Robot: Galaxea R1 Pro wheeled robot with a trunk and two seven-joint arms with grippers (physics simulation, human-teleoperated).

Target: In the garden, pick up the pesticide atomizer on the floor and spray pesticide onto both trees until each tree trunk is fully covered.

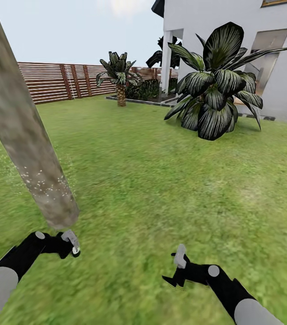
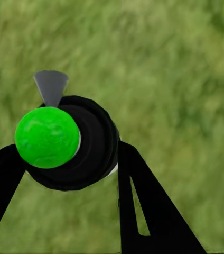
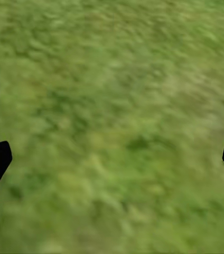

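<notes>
Left tool [image 2: 72,159] is gripping the pesticide atomizer [image 2: 70,143] round its rigid, light-looking body — speckling the near tree trunk [image 1: 35,158]; right tool [image 3: 112,159] is hanging open.

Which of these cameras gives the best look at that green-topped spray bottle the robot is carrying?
The left wrist view: the atomizer sits close up between the left gripper's fingers, its green cap and grey nozzle plain. In the head view it is a small pale shape at the left gripper, near the tree trunk. The right wrist view looks at grass.

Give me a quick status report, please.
Left hand shut on sprayer; right hand open, over grass. White specks on trunk near its base. Nothing in the way.
</notes>
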